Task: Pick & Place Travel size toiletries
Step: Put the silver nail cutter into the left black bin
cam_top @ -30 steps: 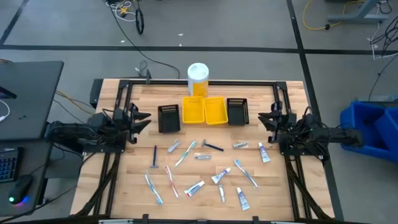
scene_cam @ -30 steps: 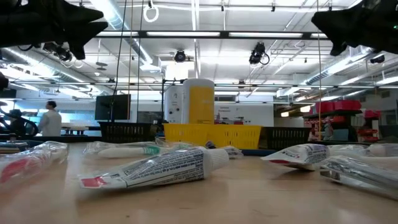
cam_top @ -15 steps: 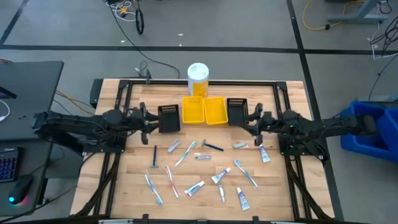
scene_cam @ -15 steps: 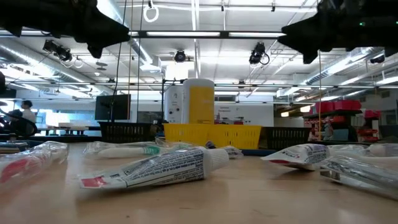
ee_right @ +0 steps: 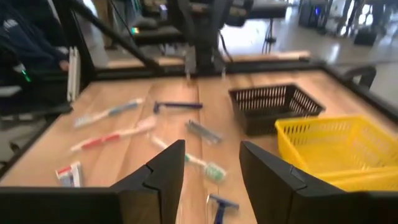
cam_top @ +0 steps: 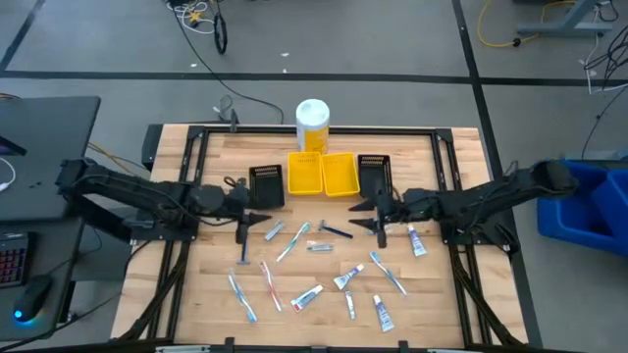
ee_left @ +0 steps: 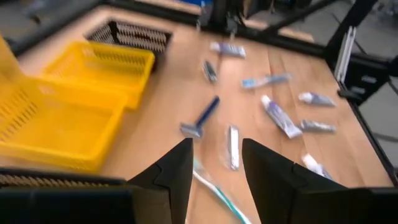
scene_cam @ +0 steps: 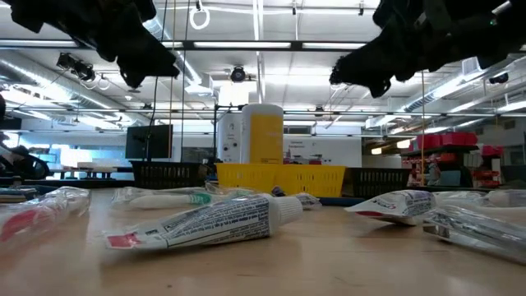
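The travel size toiletries lie loose on the wooden table (cam_top: pixel 211 294): a blue razor (cam_top: pixel 243 247), blue and red toothbrushes (cam_top: pixel 270 284), small white toothpaste tubes (cam_top: pixel 307 296) and silvery pieces (cam_top: pixel 320 247). My left gripper (cam_top: pixel 257 218) hovers open above the table left of centre, near the razor. My right gripper (cam_top: pixel 365 214) hovers open right of centre, beside a dark razor (cam_top: pixel 336 231). In the left wrist view my left gripper (ee_left: pixel 214 180) has nothing between its fingers, and in the right wrist view neither does my right gripper (ee_right: pixel 211 180).
Two yellow bins (cam_top: pixel 323 174) stand side by side at the table's far middle. A black bin (cam_top: pixel 266 186) is on their left and another black bin (cam_top: pixel 374 175) on their right. A tall white-and-yellow container (cam_top: pixel 313 125) stands behind them. A dark frame (cam_top: pixel 314 130) rims the table.
Both arms have stretched out from the table's left and right edges toward its middle. The two grippers now hang over the scattered toiletries, in front of the bins. No item on the table has moved.
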Controlling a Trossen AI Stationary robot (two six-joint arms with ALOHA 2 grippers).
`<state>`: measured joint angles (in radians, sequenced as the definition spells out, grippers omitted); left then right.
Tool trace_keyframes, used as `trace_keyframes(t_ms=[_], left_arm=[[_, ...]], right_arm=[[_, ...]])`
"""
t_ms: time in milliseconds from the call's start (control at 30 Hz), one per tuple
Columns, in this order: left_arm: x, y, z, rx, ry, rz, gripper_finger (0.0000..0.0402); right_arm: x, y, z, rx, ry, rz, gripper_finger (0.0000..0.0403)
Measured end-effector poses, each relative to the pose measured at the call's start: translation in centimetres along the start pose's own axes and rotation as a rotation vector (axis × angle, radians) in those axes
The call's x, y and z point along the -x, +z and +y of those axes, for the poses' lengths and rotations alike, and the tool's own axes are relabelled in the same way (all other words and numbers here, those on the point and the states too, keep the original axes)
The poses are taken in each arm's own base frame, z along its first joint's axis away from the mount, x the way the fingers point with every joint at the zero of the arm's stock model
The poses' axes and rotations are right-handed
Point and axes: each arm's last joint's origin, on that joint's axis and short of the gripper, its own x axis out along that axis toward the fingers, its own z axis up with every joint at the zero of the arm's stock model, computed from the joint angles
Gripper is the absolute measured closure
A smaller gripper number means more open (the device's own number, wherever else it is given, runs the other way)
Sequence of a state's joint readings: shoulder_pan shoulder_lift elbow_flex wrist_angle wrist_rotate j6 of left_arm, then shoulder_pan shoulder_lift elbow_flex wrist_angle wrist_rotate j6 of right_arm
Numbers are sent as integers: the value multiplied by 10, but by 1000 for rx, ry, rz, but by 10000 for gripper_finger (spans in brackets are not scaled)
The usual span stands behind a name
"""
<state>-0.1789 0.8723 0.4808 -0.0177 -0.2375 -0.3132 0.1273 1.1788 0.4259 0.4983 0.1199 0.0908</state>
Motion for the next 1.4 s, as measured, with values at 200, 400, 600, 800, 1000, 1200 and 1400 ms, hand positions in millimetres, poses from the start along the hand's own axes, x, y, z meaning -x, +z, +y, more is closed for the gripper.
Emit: trace_keyframes(t_ms=[200,400,600,800,1000,1200,1400], left_arm=[[-18,-22,-17,47,-16,138,253],[-36,-47,-26,96,52,257,253],[-51,-73,-31,49,163,346,253],[-61,-88,-28,112,260,376,253],[-66,-97,-27,125,290,413,253],[-69,-104,-26,119,302,447,253],[-69,-105,-25,103,302,464,284]], right_arm=[[-13,-16,5,-17,6,88,245],[-16,-20,3,-11,-60,102,250],[-16,-20,2,-9,-75,100,248],[-16,-20,2,-10,-75,100,251],[-16,-20,2,-10,-73,100,258],[-16,-20,2,-10,-73,100,257],[-16,-20,2,-10,-73,100,260]])
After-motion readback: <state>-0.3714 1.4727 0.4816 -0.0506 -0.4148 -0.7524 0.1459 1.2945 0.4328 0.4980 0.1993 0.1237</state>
